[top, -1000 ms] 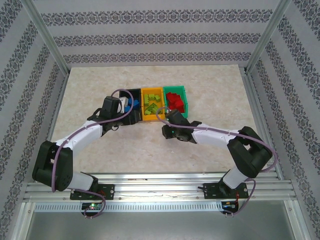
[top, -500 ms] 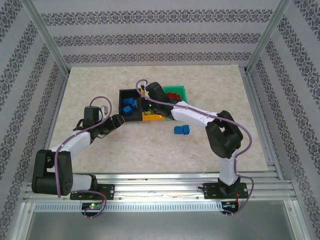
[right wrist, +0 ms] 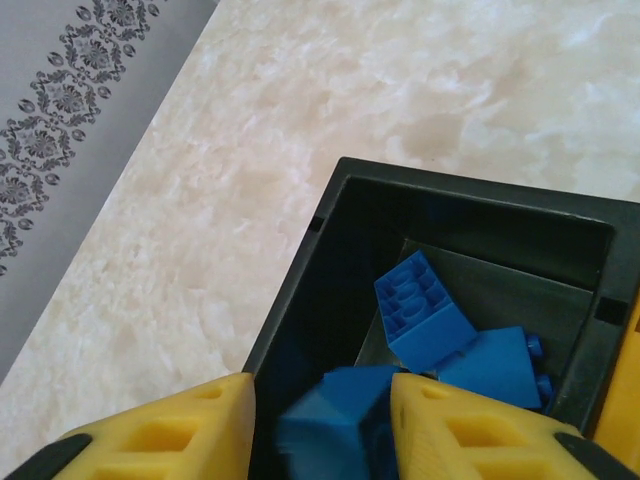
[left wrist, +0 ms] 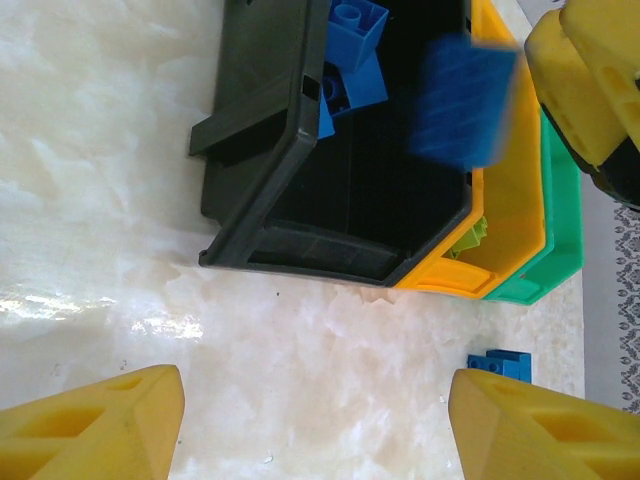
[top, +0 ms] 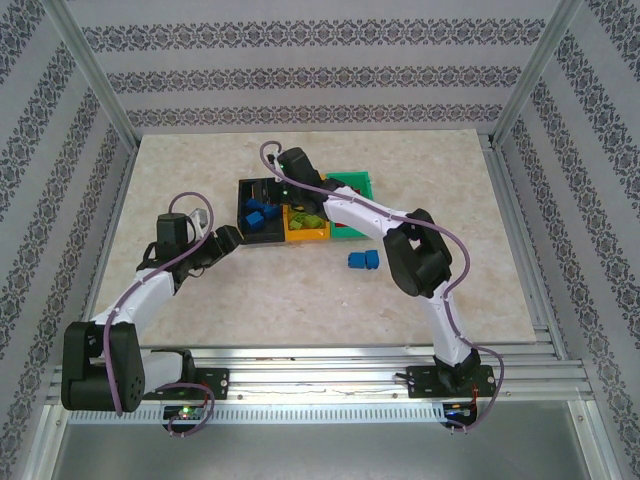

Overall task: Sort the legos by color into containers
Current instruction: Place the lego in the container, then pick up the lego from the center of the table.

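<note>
The right gripper [right wrist: 320, 392] hangs over the black bin [left wrist: 290, 240]. Its fingers stand a little apart, with a blurred blue brick [right wrist: 335, 420] between them and a thin gap on one side. Other blue bricks [right wrist: 425, 310] lie inside the black bin. The orange-yellow bin [left wrist: 505, 200] touches the black bin's side, and the green bin [left wrist: 560, 230] sits just beyond it. The left gripper [left wrist: 315, 385] hovers over the table [top: 200, 170] near the black bin's near end, with its fingers spread wide and holding nothing. Loose blue bricks [top: 364, 260] lie on the table, well apart from the black bin, on the green bin's side.
</note>
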You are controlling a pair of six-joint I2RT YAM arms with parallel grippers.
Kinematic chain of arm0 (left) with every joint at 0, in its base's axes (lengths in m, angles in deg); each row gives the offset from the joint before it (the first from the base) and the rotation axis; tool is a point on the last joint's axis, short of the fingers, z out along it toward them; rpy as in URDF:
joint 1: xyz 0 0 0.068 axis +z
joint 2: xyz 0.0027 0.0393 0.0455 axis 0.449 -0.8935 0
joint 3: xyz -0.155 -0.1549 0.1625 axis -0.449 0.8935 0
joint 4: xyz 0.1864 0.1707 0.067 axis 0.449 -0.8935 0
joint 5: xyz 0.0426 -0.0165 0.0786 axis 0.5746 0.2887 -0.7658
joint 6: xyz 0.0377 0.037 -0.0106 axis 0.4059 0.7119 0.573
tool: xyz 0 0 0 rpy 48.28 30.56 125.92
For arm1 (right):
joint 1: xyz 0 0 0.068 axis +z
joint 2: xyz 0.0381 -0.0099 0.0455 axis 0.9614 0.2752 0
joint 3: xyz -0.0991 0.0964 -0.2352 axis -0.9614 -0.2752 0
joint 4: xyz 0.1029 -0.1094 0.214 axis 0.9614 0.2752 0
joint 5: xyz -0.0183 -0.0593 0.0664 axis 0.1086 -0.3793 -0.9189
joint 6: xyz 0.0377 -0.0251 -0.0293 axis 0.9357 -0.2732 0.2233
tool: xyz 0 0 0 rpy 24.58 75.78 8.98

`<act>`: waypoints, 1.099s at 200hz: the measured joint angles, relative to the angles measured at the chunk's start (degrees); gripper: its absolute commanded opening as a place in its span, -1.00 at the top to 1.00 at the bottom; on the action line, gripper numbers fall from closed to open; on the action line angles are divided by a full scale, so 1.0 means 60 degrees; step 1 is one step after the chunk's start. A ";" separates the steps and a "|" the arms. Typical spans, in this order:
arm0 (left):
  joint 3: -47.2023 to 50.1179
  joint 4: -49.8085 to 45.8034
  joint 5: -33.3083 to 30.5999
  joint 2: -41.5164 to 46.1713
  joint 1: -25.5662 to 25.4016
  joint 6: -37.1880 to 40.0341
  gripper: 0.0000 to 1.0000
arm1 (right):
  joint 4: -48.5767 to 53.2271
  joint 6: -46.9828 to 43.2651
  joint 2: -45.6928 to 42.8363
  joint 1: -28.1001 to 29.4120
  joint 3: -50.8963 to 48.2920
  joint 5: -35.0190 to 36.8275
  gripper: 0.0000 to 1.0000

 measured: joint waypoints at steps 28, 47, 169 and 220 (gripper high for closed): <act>0.0004 -0.0004 0.0004 0.0000 0.0000 0.0000 -0.41 | -0.0237 -0.0004 -0.0295 -0.0040 -0.0739 0.0004 0.09; 0.0007 0.0000 0.0066 -0.0109 0.0000 -0.0004 -0.41 | -0.0262 -0.0007 -0.0820 -0.0051 -0.1708 0.0051 0.08; 0.0168 0.0991 0.0353 -0.0969 0.0004 -0.0295 -0.40 | -0.0597 0.0080 -0.5905 -0.0954 -0.8451 0.1665 -0.03; 0.0171 0.1370 0.0466 -0.1188 0.0007 -0.0397 -0.39 | -0.0040 0.0251 -0.7184 -0.1625 -1.0072 0.2244 -0.11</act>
